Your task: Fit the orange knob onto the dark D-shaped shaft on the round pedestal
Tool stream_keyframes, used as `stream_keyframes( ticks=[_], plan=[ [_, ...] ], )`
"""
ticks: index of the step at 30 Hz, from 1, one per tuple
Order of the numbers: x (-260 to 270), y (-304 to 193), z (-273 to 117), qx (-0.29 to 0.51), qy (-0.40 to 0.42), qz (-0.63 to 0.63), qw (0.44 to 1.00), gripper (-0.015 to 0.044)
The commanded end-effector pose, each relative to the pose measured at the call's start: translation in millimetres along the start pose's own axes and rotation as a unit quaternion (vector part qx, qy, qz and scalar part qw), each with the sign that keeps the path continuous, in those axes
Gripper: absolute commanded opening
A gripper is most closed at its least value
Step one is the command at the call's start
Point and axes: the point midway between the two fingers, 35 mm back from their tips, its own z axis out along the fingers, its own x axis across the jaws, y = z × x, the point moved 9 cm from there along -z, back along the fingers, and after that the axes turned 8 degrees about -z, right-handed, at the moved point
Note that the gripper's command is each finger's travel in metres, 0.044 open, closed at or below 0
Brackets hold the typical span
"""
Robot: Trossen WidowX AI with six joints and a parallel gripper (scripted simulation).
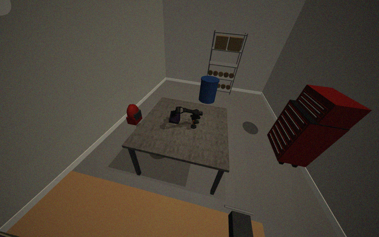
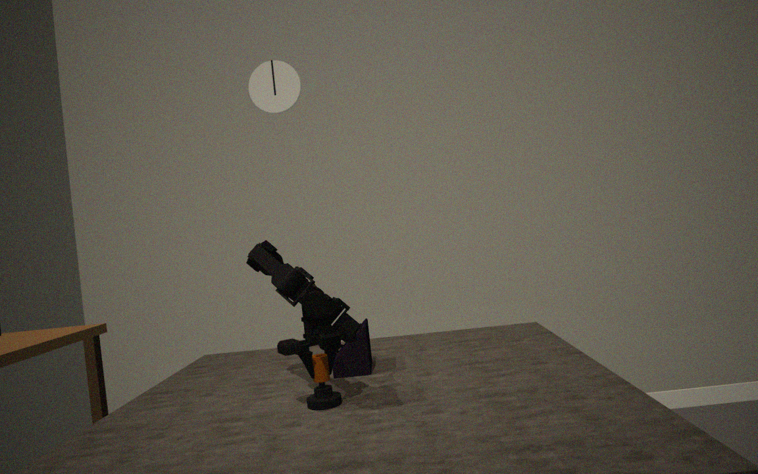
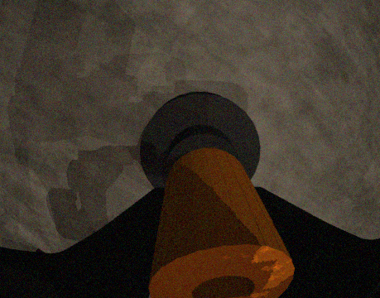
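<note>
The orange knob [image 2: 320, 368] [image 3: 227, 199] is upright between the fingers of my gripper [image 2: 321, 374] [image 3: 209, 195], which is shut on it. The dark round pedestal [image 1: 193, 126] [image 2: 324, 401] [image 3: 169, 117] stands on the table under the knob. In the exterior view the knob is above the pedestal's raised middle, with a short piece of the dark shaft [image 2: 322, 384] showing between them. In the wrist view the knob's lower end overlaps the pedestal's middle and hides the shaft. The flat sides of hole and shaft are not visible.
The grey-brown table [image 1: 167, 141] [image 2: 487, 406] carries the arm's dark purple base [image 1: 174, 118] [image 2: 353, 361] behind the pedestal in the exterior view. A blue barrel [image 1: 208, 90] and a red tool cabinet [image 1: 317, 126] show beyond the table in the top view.
</note>
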Motion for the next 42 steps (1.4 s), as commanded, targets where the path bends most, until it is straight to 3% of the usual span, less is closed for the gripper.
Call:
stream_keyframes(
  ticks=[1, 12, 42],
  plan=[
    [0.0, 0.3, -3.0, 0.0, -0.001, 0.001, 1.0, 0.0],
    [0.4, 1.2, -3.8, 0.0, -0.001, -0.104, 0.995, 0.0],
    [-0.1, 0.3, 0.5, 0.0, -0.001, -0.104, 0.995, 0.0]
  ],
)
